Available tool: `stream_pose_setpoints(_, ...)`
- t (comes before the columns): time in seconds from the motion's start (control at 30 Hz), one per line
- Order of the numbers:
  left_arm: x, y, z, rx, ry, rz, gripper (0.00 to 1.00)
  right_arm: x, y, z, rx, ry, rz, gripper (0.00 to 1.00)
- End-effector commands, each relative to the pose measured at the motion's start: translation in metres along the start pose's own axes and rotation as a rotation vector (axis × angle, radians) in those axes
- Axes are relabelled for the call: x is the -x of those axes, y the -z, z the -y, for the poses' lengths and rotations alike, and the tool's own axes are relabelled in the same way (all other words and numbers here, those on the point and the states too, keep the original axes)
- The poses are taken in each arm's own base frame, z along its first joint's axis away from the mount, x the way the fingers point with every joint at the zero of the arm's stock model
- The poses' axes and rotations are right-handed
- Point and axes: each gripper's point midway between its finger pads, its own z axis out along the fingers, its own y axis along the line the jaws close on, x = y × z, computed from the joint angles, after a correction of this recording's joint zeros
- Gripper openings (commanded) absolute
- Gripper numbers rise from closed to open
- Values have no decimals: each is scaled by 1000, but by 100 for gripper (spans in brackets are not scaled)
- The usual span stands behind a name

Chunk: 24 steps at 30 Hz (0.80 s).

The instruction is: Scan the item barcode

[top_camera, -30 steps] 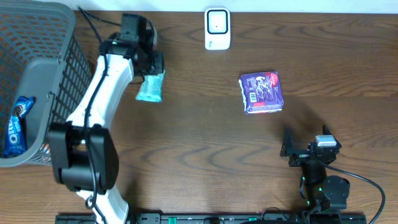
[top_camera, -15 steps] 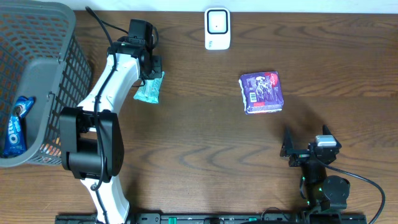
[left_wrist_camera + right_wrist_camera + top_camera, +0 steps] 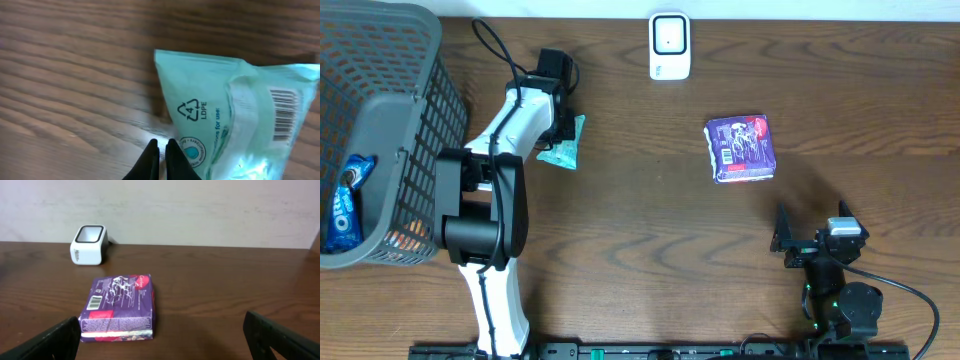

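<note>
Since a second ago the left arm has swung so that its elbow sits further right, and the left hand (image 3: 562, 120) has come down a little toward the near side of the desk (image 3: 650, 250); the teal packet (image 3: 563, 145) has barely shifted.

At far left stands a grey mesh basket (image 3: 380, 60) with a blue snack pack (image 3: 345, 200) inside it. Just right of the basket, the left hand is clenched, its dark fingertips (image 3: 150, 155) pressed together at the left edge of the teal packet. From the wrist view it may be pinching a corner of the film, but I cannot tell. The packet faces that camera with a recycling mark and a barcode (image 3: 285, 115) near its right end.

Further right, at the far edge of the desk, sits the white scanner (image 3: 669, 45), well apart from the packet. Right of it and nearer lies a purple pack (image 3: 741, 149), flat on the wood.

At the near right, the right hand (image 3: 808, 238) is spread wide and holds nothing, its fingers (image 3: 55, 340) framing the purple pack and scanner from a distance.
</note>
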Motion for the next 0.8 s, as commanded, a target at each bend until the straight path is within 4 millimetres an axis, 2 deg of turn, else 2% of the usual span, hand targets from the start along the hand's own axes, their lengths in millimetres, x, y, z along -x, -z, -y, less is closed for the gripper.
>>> stream_pose_setpoints(0.0,-16,0,40,-224,26,-80,8,-1,0,5,-21,-15,0,99)
stream_pose_setpoints(0.13,-24,9,69,-340,89,-123,8,-1,0,5,-21,-15,0,99)
stream_pose_setpoints(0.23,-28,12,84,-346,126,-137,8,-1,0,5,-21,-15,0,99)
stream_pose_setpoints(0.33,-33,19,108,-355,180,-141,8,-1,0,5,-21,-15,0,99)
stream_pose_setpoints(0.4,-30,22,118,-356,133,-107,8,-1,0,5,-21,-15,0,99)
stream_pose_setpoints(0.5,-18,30,99,-239,80,-38,8,-1,0,5,-21,-15,0,99)
stream_pose_setpoints(0.57,-7,43,73,-133,95,1,8,-1,0,5,-21,-15,0,99)
stream_pose_setpoints(0.6,3,61,48,-63,118,33,8,-1,0,5,-21,-15,0,99)
stream_pose_setpoints(0.63,6,70,37,-47,133,42,8,-1,0,5,-21,-15,0,99)
stream_pose_setpoints(0.7,4,85,15,-34,173,31,8,-1,0,5,-21,-15,0,99)
stream_pose_setpoints(0.77,-5,90,-4,-15,237,-12,8,-1,0,5,-21,-15,0,99)
